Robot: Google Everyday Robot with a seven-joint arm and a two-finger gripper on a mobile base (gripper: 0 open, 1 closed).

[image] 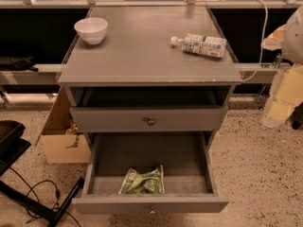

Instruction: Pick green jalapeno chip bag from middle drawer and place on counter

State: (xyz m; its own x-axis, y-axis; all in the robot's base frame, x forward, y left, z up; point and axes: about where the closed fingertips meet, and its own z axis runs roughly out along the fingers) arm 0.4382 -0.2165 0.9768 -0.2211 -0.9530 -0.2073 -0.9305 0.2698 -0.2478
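Observation:
The green jalapeno chip bag lies crumpled on the floor of the open middle drawer, near its front wall. The drawer is pulled far out below the upper drawer, which has a round knob. The counter is the flat gray top above. My gripper shows as a pale shape at the right edge, beside the cabinet above counter height. It is well to the right of the bag and touches nothing I can see.
A white bowl stands at the counter's back left. A clear plastic bottle lies on its side at the back right. A cardboard box sits left of the cabinet. Black cables and a stand lie on the floor at left.

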